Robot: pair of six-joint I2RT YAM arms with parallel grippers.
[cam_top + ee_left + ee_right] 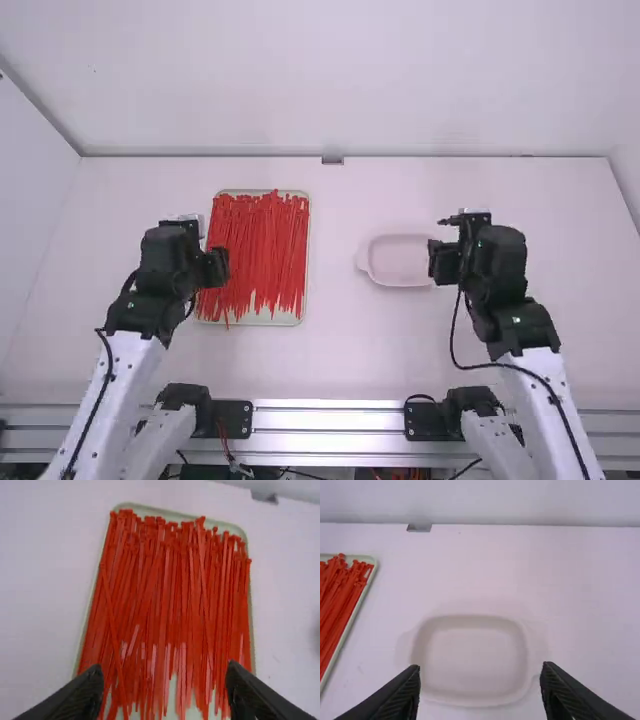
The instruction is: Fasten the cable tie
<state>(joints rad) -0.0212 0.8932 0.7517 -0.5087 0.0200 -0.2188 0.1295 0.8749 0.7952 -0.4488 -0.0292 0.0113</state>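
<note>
A thick bundle of red cable ties (258,252) (170,610) lies lengthwise on a pale green tray (303,300) (243,532), left of the table's middle. My left gripper (216,266) (162,692) hovers over the tray's near left part, open, with nothing between its fingers (75,697). My right gripper (442,260) (480,692) hangs open at the right end of a white empty dish (398,260) (472,655), holding nothing. The tray's corner with tie ends (340,587) shows in the right wrist view.
The white table runs to a back wall with a small grey bracket (332,158) (418,527) at its foot. Side walls close the table left and right. A metal rail (330,415) carries the arm bases at the front.
</note>
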